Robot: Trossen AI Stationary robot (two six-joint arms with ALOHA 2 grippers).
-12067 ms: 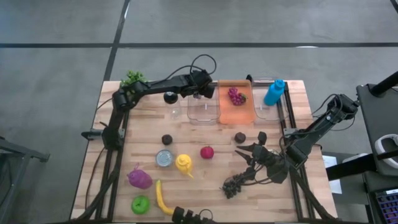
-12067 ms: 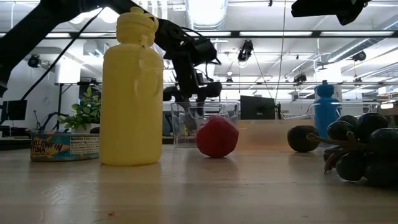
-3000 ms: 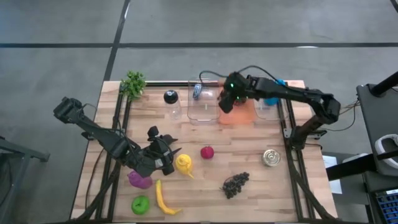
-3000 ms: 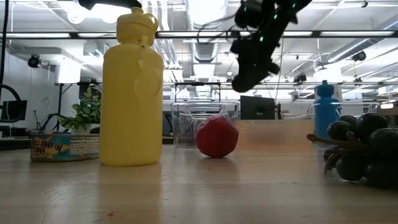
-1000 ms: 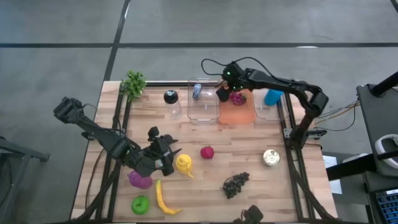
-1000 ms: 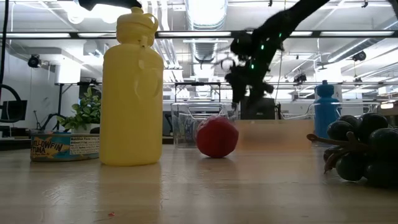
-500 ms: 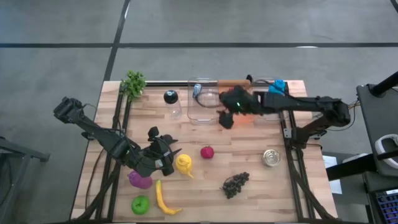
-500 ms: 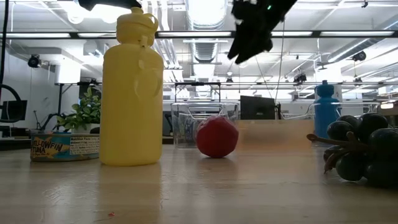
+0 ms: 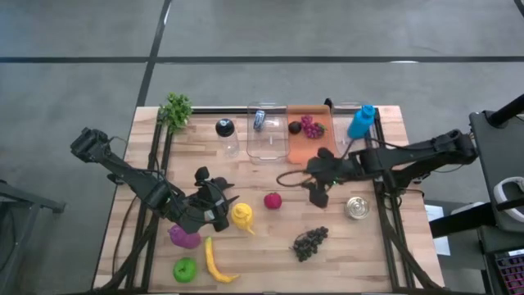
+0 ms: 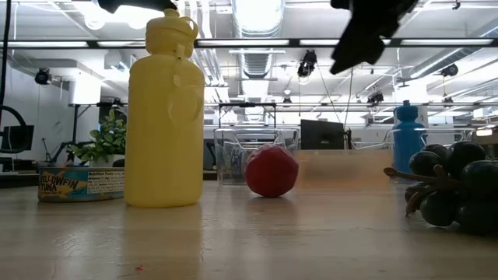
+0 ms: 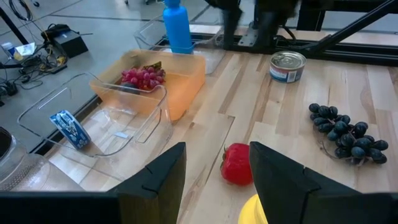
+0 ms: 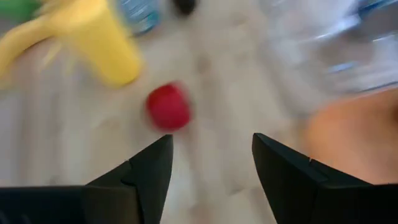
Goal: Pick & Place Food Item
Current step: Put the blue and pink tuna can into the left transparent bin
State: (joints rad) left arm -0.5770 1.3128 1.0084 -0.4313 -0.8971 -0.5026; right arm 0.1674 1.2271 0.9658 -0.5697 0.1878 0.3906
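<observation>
Red strawberry-like toy [image 9: 273, 200], centre of frame, probably light, rigid, slippery, best pinched across its middle; right gripper [image 9: 315, 193] beside it, fingers apart, empty; left gripper [image 9: 221, 206] likewise parted.

On the worktop [image 9: 254, 250] stand three bins: two clear bins [image 9: 268, 141] [image 9: 347, 139] and one orange bin [image 9: 309, 144]. There are two bunches of grapes, one red bunch [image 9: 311, 126] in the orange bin and one dark bunch [image 9: 310, 242] on the wood. One dark plum [image 9: 295, 127] lies beside the red bunch. There is one red fruit [image 9: 273, 200], one yellow bottle [image 9: 241, 216], one blue bottle [image 9: 360, 121], two cans [image 9: 357, 206], one banana [image 9: 213, 262], one green apple [image 9: 186, 269], one purple item [image 9: 184, 237], one green plant [image 9: 175, 109], one small blue packet [image 9: 259, 120] and one dark ball [image 9: 223, 128]. Two arms reach over it, each with one gripper [image 9: 214, 201] [image 9: 318, 193].
</observation>
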